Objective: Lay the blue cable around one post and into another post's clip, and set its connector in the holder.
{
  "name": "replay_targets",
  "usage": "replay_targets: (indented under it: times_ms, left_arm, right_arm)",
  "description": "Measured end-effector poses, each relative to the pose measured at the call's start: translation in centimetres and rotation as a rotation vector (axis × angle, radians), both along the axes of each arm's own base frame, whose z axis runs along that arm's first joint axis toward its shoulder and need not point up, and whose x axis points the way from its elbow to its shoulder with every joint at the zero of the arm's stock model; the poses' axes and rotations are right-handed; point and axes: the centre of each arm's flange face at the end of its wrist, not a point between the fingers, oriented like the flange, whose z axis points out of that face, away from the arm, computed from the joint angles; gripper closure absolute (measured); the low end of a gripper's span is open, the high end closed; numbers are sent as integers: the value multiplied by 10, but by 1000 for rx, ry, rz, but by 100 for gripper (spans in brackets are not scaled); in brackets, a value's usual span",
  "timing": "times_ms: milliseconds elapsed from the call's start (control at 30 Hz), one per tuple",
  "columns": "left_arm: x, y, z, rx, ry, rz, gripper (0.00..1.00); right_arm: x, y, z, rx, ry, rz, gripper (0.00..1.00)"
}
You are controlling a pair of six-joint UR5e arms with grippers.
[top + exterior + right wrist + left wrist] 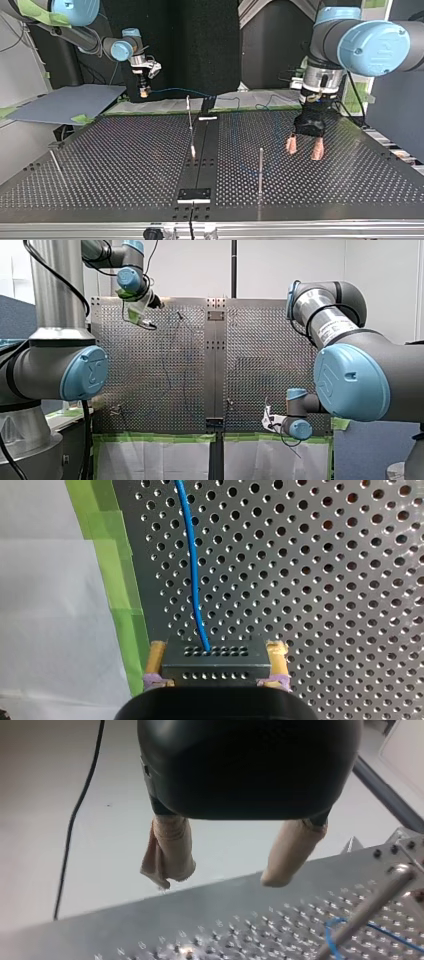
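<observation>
In the right wrist view my right gripper [217, 652] is shut on a dark perforated connector block [216, 661], yellow pads on either side. The blue cable [192, 565] runs from the block out over the perforated table [325, 580]. The top view has this gripper [144, 91] at the table's far left edge, and the cable [180, 91] goes off to the right behind a thin post [189, 117]. My left gripper [304, 146] hangs open just above the table at that view's right, its beige pads [172, 850] apart with nothing between. Beside it, a post [367, 912] has a blue cable loop [332, 940] at its base.
Another post [260, 170] stands near the top view's front, and a slanted rod [56, 165] at the left. A dark plate [194, 195] lies on the centre strip at the front edge. Green tape [120, 580] lines the table edge by my right gripper.
</observation>
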Motion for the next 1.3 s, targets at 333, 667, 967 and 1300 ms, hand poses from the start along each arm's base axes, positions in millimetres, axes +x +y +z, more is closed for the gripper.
replay_targets:
  times_ms: [333,667,967,1300]
  left_arm:
    - [-2,4,34,89,-5,71,0]
    - [-12,1,71,190,-3,131,0]
    - [-23,-2,92,274,20,170,0]
    - [-26,-19,71,396,130,75,0]
  right_arm:
    - [1,-2,1,4,2,0,100]
    - [1,-2,1,4,2,-1,100]
    - [1,-2,1,3,4,0,100]
    - [1,-2,1,3,4,0,100]
